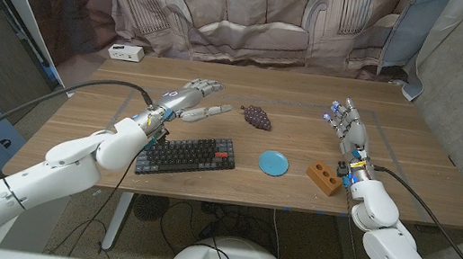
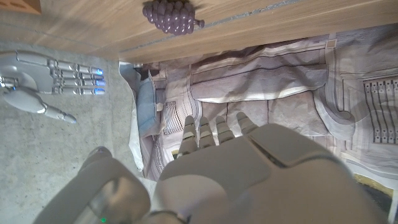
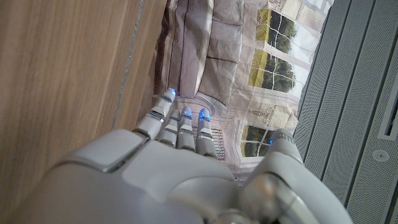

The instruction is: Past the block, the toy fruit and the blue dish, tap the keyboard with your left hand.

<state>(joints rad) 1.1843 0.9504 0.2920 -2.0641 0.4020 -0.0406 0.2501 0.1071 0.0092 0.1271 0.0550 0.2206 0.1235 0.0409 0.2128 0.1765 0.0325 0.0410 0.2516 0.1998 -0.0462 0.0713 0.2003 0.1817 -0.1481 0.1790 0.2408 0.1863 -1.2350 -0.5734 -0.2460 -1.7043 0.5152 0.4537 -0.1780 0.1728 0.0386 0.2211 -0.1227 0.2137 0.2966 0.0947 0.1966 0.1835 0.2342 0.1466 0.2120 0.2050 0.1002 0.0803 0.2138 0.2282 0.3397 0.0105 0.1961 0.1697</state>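
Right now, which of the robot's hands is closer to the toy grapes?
Left. The left hand hangs open high above the table, fingertips pointing toward the backdrop. The right hand stands open farther off toward the table's right side, beyond the blue dish.

desk [image 1: 408, 163]: brown wood with visible grain, smooth, low sheen
keyboard [image 1: 185, 156]: black matt plastic
blue dish [image 1: 274, 163]: smooth, faintly glossy
block [image 1: 325, 177]: orange-brown wood, matt
left hand [image 1: 189, 98]: silver-grey metallic look
backdrop [image 1: 257, 15]: printed cloth, creased
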